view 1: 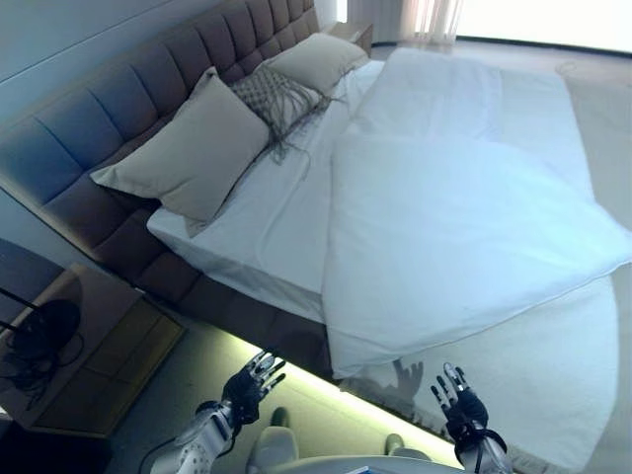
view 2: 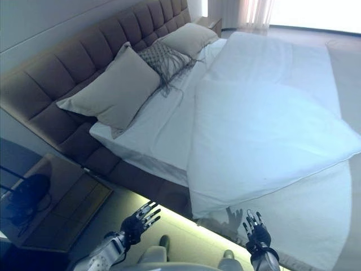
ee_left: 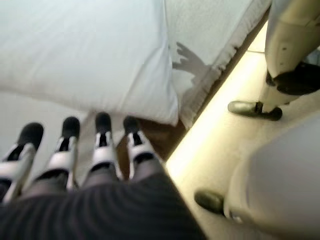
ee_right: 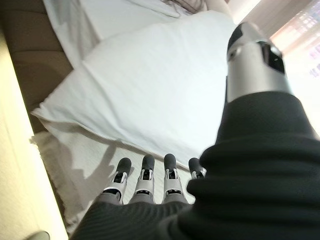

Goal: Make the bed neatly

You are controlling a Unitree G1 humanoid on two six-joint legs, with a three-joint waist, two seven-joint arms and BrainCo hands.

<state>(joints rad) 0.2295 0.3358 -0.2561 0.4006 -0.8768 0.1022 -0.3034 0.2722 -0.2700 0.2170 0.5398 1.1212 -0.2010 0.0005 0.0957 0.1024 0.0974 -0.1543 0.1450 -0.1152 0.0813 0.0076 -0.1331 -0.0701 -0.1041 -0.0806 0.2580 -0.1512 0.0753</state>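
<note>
Two hands are hovering at the near edge of the bed [view 1: 247, 296], both holding nothing. Fingers of the left hand [view 1: 249, 383] are spreading out straight and released, beside the white duvet's [view 1: 464, 227] lower corner. Fingers of the right hand [view 1: 459, 403] are reaching straight and released too, just short of the duvet's hanging edge and the textured white bedspread [view 1: 553, 385] beneath it. Far beyond the fingers, beige pillows [view 1: 193, 148] are leaning against the tufted headboard [view 1: 89, 128]. No writing is showing anywhere.
</note>
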